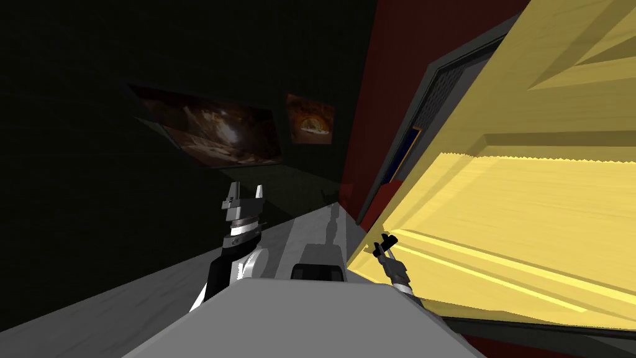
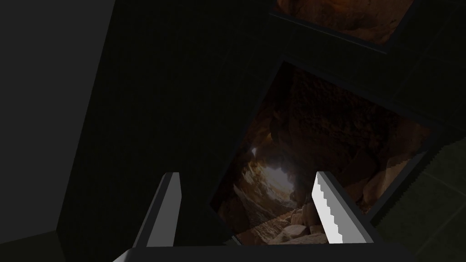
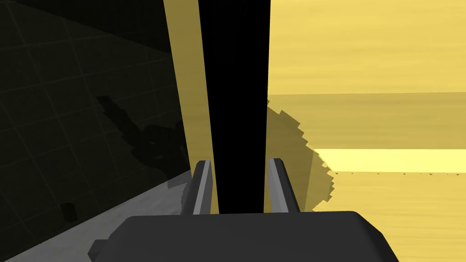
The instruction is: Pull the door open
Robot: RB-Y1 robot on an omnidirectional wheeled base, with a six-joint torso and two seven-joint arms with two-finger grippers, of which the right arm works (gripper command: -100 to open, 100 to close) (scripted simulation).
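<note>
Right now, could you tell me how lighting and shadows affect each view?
Head view: mostly dark, yellow door bright with a jagged shadow edge. Left wrist view: dim around the open left tool. Right wrist view: right tool grips a black bar; blocky shadow on the door.

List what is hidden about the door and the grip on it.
Black handle: right wrist view, ends cut off by the top edge and the right gripper's body.
Yellow door: head view, far side cut off by the right edge.
Handle, head view: too small behind the gripper.
</note>
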